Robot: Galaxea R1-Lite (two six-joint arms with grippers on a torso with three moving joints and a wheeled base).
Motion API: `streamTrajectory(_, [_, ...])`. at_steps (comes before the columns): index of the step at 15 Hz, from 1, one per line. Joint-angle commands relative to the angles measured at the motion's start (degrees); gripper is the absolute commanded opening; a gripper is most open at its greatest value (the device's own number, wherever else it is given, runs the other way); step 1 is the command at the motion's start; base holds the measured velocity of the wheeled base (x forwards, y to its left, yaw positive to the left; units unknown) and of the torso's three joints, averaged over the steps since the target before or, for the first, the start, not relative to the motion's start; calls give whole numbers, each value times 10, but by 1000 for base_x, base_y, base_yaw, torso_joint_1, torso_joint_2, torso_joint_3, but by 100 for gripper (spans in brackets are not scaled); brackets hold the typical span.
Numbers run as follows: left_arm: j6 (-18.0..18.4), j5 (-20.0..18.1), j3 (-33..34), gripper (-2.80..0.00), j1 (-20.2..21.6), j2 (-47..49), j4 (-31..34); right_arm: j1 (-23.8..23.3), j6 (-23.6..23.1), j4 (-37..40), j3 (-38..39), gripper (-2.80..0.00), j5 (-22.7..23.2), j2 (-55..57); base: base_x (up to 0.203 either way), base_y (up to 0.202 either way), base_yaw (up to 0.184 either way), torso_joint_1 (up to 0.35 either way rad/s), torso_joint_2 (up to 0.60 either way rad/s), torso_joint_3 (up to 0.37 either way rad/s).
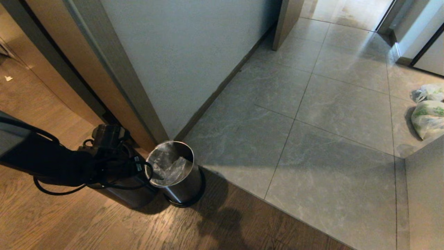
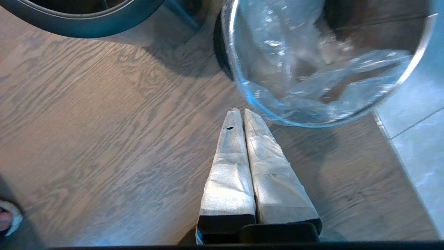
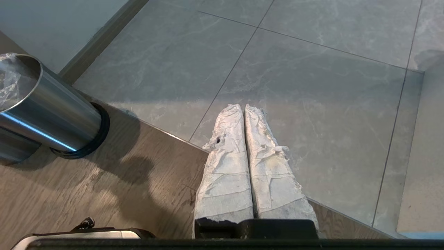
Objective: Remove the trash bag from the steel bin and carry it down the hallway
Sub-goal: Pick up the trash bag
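Two white bags with green print point(image 1: 428, 111) lie at three o'clock; brown wood-plank floor point(image 1: 69, 222) fills seven o'clock.

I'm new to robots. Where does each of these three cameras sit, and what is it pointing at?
Head view: up on the head, looking down at the steel bin and hallway; left arm shows.
Left wrist view: behind the shut left gripper, facing the wood floor and the trash bag inside the bin.
Right wrist view: behind the shut right gripper, facing the hallway tiles.
All three views share the bin.
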Motion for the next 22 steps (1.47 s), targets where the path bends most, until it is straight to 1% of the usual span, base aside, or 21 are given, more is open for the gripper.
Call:
streamTrajectory(1, [1,0,-4,-280,-4,26,-2,0,0,0,1,-280,0,0,0,0,0,0,0,0])
streamTrajectory(4, [-4,2,-10,-280,-17,47,-6,0,0,0,1,-280,0,0,0,0,0,0,0,0])
streamTrajectory(8, [-5,-1,-31,-280,-35,74,-27,0,0,0,1,-280,0,0,0,0,0,0,0,0])
streamTrajectory(12, [-3,-3,-48,-280,-37,89,-28,0,0,0,1,-280,0,0,0,0,0,0,0,0])
streamTrajectory(19, [1,-3,-50,-280,-37,101,-27,0,0,0,1,-280,0,0,0,0,0,0,0,0])
streamTrajectory(20, [0,-3,-50,-90,-37,103,-28,0,0,0,1,-280,0,0,0,0,0,0,0,0])
streamTrajectory(21, [1,-3,-51,0,-40,103,-28,0,0,0,1,-280,0,0,0,0,0,0,0,0])
streamTrajectory(22, [0,-3,-53,0,-46,104,-28,0,0,0,1,-280,0,0,0,0,0,0,0,0])
